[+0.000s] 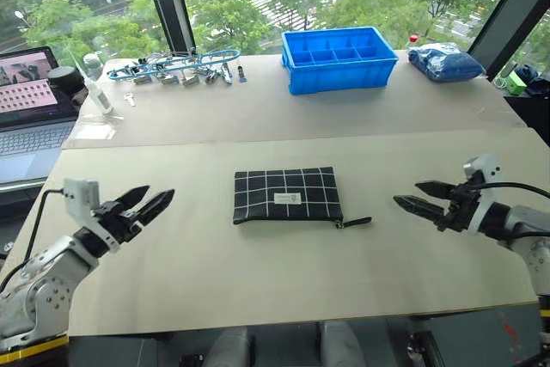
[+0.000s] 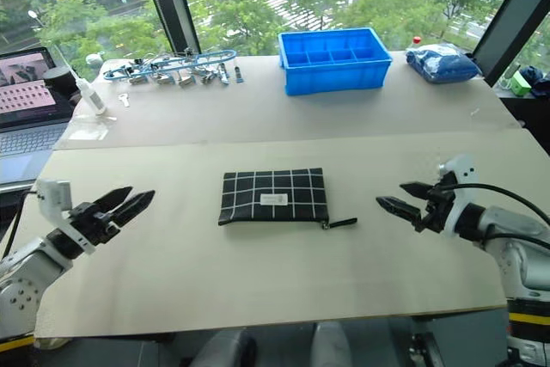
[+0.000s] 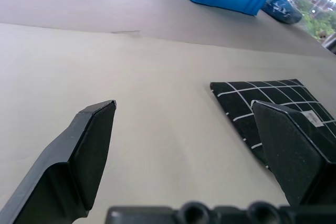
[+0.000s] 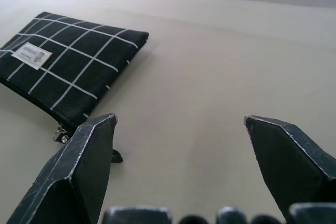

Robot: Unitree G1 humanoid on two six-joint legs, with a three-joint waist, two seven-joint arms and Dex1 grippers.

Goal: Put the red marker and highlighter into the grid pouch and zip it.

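Black grid pouch (image 1: 287, 194) lies flat, long axis left-right, strap rightward.

The grid pouch (image 2: 273, 197) lies flat on the desk (image 2: 258, 272), zipped, its pull strap (image 2: 341, 223) trailing right. The left end effector (image 2: 129, 204) and right end effector (image 2: 397, 198) hover either side, fingers parted, well apart from it.

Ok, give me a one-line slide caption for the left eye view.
Grid pouch lies flat mid-table between open left gripper and open right gripper.
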